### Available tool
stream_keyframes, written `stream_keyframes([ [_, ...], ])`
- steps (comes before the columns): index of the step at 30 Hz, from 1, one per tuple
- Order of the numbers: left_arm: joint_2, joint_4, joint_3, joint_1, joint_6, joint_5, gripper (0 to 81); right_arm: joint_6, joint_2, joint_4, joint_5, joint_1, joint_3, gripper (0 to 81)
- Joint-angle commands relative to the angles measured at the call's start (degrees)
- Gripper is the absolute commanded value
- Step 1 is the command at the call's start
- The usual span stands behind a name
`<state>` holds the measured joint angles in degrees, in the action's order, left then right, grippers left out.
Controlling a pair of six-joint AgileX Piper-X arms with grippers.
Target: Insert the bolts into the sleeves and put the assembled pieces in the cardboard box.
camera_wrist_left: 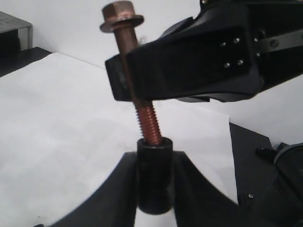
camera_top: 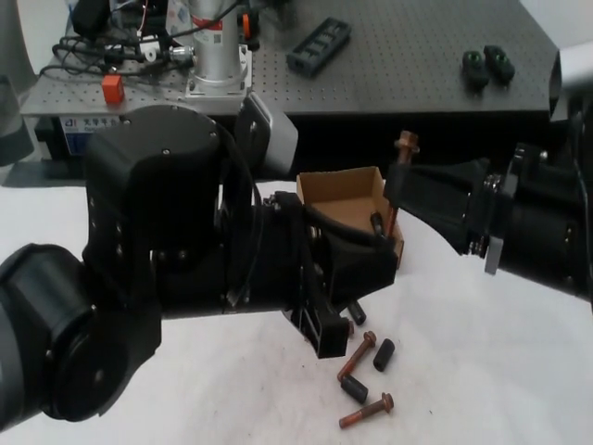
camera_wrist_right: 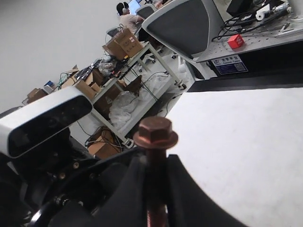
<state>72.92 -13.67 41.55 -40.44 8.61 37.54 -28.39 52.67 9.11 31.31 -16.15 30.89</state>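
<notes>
Hidden or unclear: the tip of the held bolt (camera_wrist_left: 124,28) is out of sight inside the held sleeve (camera_wrist_left: 154,184), so how deep it sits cannot be read. In the high view the left gripper (camera_wrist_left: 155,163) is largely masked by its own arm. A dark piece (camera_top: 377,222) lying in the cardboard box (camera_top: 338,190) is too small to tell whether it is a bare sleeve or an assembled one. A half-covered sleeve (camera_top: 356,312) on the white table (camera_top: 482,371) shows only partly from under the left arm. Count: four bolts, one held and three loose, a nearer bolt (camera_top: 367,410), a farther bolt (camera_top: 357,356) and one mostly hidden under the left gripper. There are four sleeves: one held, the half-covered one, and two in plain sight among the loose bolts, a right sleeve (camera_top: 384,354) and a lower sleeve (camera_top: 353,387). There is one box. Pose: the left arm reaches forward over the table to the box's near side, its fingers closed on the upright held sleeve, mouth upward. The right gripper (camera_wrist_right: 154,163) comes in level from the right, clamped on the bolt's shank under the head. The bolt stands upright, head up, with its threaded end in the sleeve's mouth, by the box's right wall.
</notes>
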Motion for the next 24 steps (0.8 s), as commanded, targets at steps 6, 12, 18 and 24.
stream_keyframes([
  [6, -0.51, -1.87, 0.36, -0.05, -1.28, -3.96, 0.7, 5.32, 0.18, -1.86, 2.38, -1.36, 0.09, 16.9],
  [12, 0.38, -4.03, 0.36, -0.05, -4.56, -11.91, 0.7, 4.98, -1.24, -2.79, 1.77, 1.29, 0.09, 44.7],
  [18, 14.81, -0.43, 14.5, 3.83, 7.54, -20.81, 0.7, 5.91, -7.63, -16.54, 0.74, 10.18, 0.09, 40.2],
  [24, 38.85, 25.14, 46.16, 6.47, 8.05, -25.0, 0.7, 10.97, -9.3, -32.96, -8.25, 13.51, 0.09, 40.2],
])
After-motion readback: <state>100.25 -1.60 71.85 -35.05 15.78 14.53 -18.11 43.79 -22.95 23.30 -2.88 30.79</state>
